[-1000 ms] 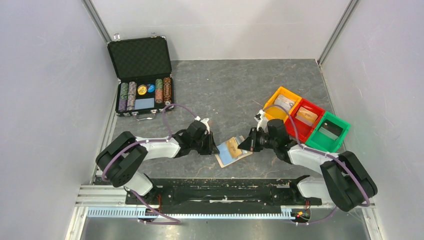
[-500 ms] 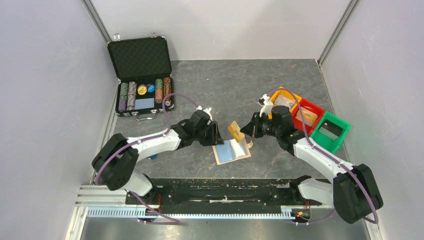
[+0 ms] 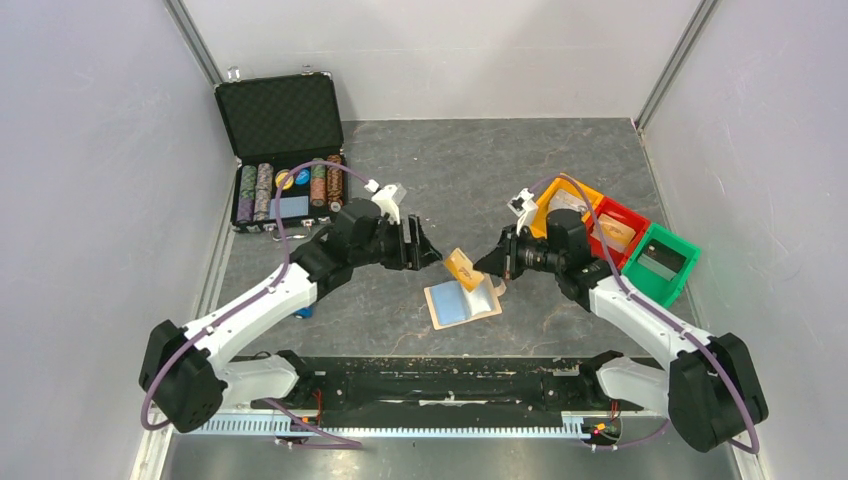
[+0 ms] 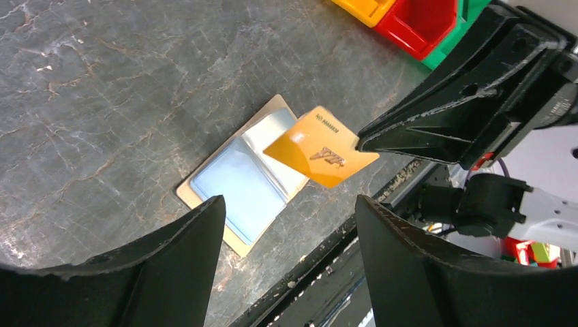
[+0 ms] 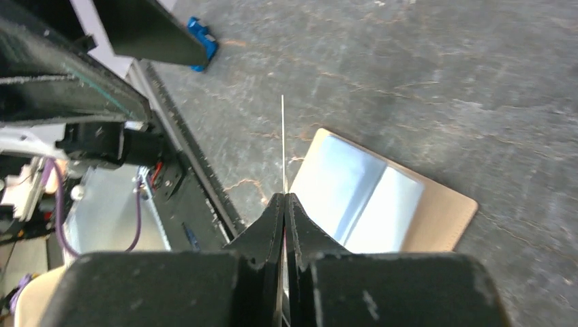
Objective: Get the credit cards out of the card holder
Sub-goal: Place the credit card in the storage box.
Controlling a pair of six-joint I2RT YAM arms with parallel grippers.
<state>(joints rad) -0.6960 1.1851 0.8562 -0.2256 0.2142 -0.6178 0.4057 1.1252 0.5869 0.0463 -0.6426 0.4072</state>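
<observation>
Left gripper [image 4: 290,235] has opened; right gripper [image 5: 284,201] grips credit card [image 4: 320,146] above open card holder [image 4: 235,187].

small dark print line seen along the 1 o'clock edge of the orange credit card [image 4: 320,146], slanted logo-like mark printed near its middle, neither resolved into letters, no other text made out

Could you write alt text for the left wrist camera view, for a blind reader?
The right gripper pinches an orange credit card by one edge, over the open card holder lying blue side up on the grey table. The left gripper, fingers spread apart and empty, frames the bottom edge; coloured bins show at top right.
</observation>
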